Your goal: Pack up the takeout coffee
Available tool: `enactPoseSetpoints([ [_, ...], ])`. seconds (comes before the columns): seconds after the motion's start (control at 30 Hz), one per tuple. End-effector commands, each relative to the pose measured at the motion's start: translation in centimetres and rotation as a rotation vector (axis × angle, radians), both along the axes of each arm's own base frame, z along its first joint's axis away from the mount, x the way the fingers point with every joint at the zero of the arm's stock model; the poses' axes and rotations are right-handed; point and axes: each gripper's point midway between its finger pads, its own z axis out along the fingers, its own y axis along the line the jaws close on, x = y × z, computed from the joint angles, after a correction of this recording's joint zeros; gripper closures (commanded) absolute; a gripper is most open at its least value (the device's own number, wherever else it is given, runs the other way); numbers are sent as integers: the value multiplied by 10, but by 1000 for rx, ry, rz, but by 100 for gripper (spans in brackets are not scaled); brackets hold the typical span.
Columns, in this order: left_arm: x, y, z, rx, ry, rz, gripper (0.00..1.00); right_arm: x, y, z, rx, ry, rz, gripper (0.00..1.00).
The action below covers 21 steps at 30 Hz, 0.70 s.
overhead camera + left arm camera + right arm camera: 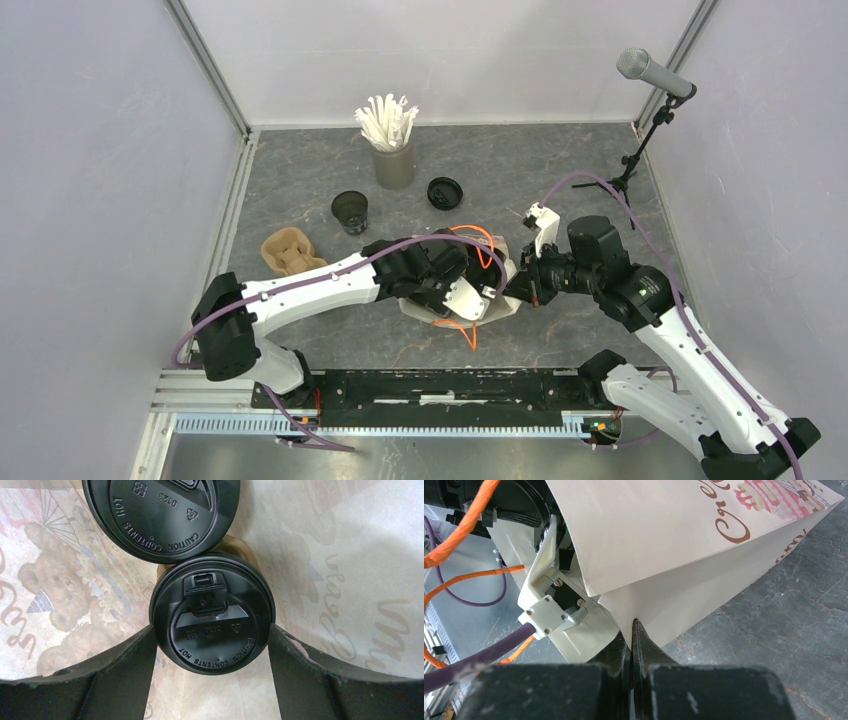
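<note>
**Left gripper.** The left gripper (212, 632) is inside the paper bag (503, 305), pointing down at the bag floor. Its jaws stand wide. The two black fingers (125, 670) flank a lidded cup (212, 605) and meet the rim of its lid on both sides, so the gripper is clamped on that cup. The cup stands upright in a brown carrier inside the bag with its sip tab facing away from the wrist camera.

**Second cup.** A second lidded cup (160, 515) stands just beyond the first. The two lid rims touch. Neither finger touches the second cup.

**Right gripper.** The right gripper (631, 632) is fully closed. It pinches the edge of the paper bag at the fold of the bag's side wall. In the top view it sits at the right side of the bag, at the bag mouth.

**Items outside the bag.**
- An open cup (350, 212), black and without a lid, stands on the table (560, 170) behind the left arm.
- A loose lid (445, 192) lies flat near the open cup, to its right.
- The grey straw cup (393, 160) stands between and behind these two.
- A brown carrier (290, 250) lies to the left of the open cup.
</note>
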Motion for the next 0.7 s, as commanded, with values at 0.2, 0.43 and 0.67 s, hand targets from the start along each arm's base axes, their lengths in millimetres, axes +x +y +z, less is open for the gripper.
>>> enactPoseSetpoints([
  [0.2, 5, -10, 4, -30, -12, 3, 60, 3, 8, 6, 48, -21, 19, 100],
  [0.43, 10, -9, -4, -42, -38, 34, 62, 3, 11, 6, 57, -3, 20, 100],
  [0.67, 8, -10, -10, -57, -23, 42, 63, 4, 11, 6, 51, 0, 16, 100],
])
